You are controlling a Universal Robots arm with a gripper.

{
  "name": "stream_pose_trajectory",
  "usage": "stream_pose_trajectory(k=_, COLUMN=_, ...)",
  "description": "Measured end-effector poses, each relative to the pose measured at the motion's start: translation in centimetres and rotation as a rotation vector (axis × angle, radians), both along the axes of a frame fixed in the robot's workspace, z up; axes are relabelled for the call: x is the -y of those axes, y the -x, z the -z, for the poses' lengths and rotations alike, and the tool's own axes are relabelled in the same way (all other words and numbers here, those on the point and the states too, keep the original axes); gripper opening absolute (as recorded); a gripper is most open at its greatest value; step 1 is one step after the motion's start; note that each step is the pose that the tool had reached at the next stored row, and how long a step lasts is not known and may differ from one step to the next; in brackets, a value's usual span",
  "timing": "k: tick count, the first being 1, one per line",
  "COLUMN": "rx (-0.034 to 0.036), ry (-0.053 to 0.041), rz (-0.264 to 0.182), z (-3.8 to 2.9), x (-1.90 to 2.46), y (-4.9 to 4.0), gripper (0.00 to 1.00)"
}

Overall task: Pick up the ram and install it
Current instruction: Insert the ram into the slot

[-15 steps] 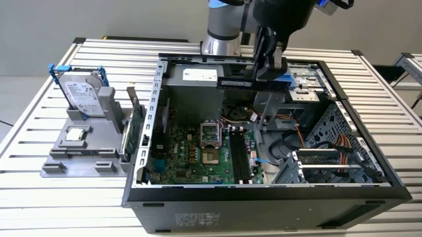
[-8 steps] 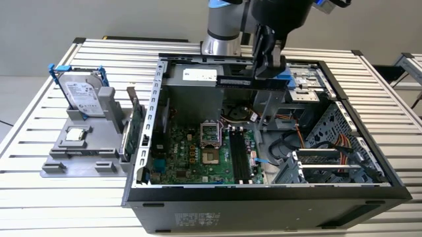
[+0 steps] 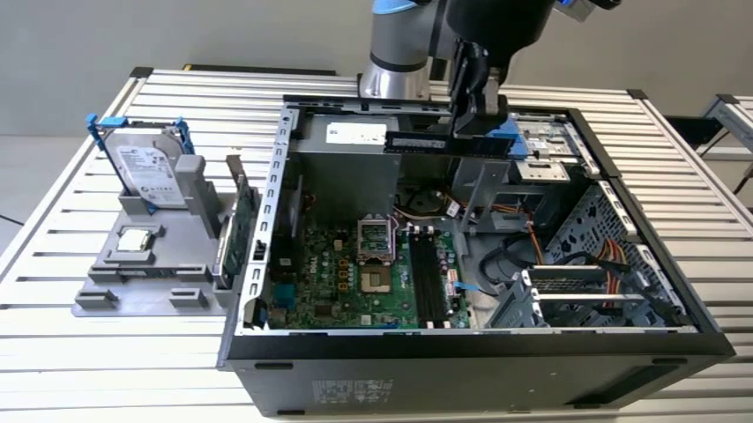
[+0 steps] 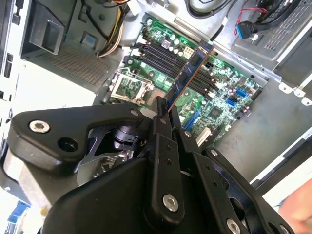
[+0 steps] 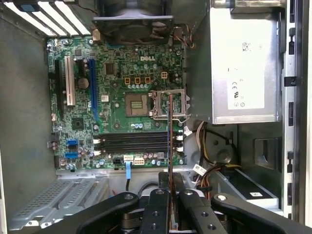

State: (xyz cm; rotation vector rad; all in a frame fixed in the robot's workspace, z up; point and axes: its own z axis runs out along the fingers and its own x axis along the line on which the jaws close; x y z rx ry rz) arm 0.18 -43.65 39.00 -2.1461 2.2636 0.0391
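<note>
Black hand [image 4: 165,111] tight around ram [image 4: 191,66]: long, thin, dark-blue board, coppery edge

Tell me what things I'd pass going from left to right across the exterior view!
Silver hard drive → green card standing on edge → ram up over the open case → metal drive cage.
</note>
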Motion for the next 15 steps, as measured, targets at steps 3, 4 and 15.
stream_pose_trajectory(k=3, rx=0.0000, ry=0.0000, rz=-0.001, z=0.00, x=-0.04, y=0.00, gripper=0.00)
stream_pose_trajectory(k=4, rx=0.0000, ry=0.0000, rz=-0.001, z=0.00, x=-0.04, y=0.01, gripper=0.00)
stream_pose_trajectory(k=15, rx=-0.0004, ry=-0.0003, rz=-0.001, z=0.00, x=-0.03, y=-0.06, gripper=0.00)
